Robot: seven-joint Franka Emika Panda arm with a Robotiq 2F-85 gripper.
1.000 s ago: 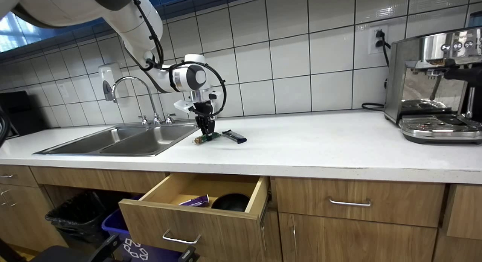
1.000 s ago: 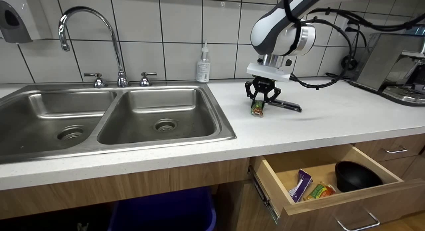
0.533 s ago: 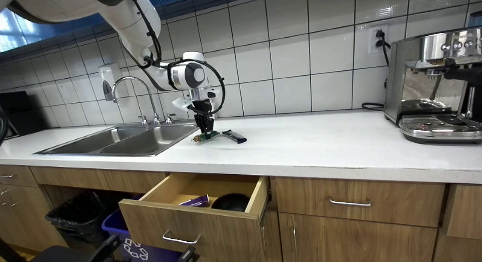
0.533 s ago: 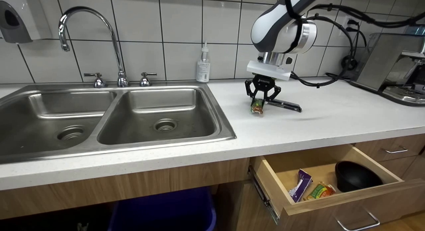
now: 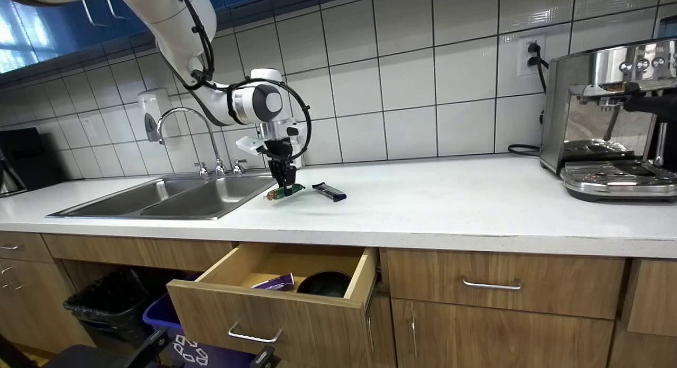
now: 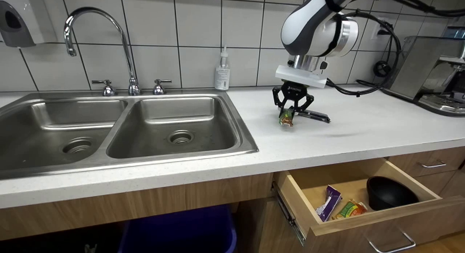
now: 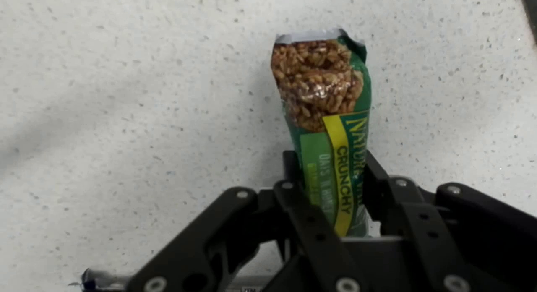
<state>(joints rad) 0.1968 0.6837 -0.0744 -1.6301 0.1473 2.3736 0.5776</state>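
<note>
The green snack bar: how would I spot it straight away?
Find the steel sink, then the white counter beside it. There, a black gripper pinches the green snack bar. Unlike the dark bar lying loose nearby, it is green and gripped.

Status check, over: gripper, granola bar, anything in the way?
Gripper shut on Nature Valley Crunchy bar. Clearance above countertop unclear. Dark-wrapped bar lying close by, not touching it.

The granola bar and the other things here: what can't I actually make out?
Granola bar: in the wrist view, the pincer hides its lower end.
Second bar: in the wrist view, the bottom edge and the pincer hide most of it.
Bottle: in an exterior view, its print is too small.
Coffee machine: in both exterior views, the right edge cuts it off.
</note>
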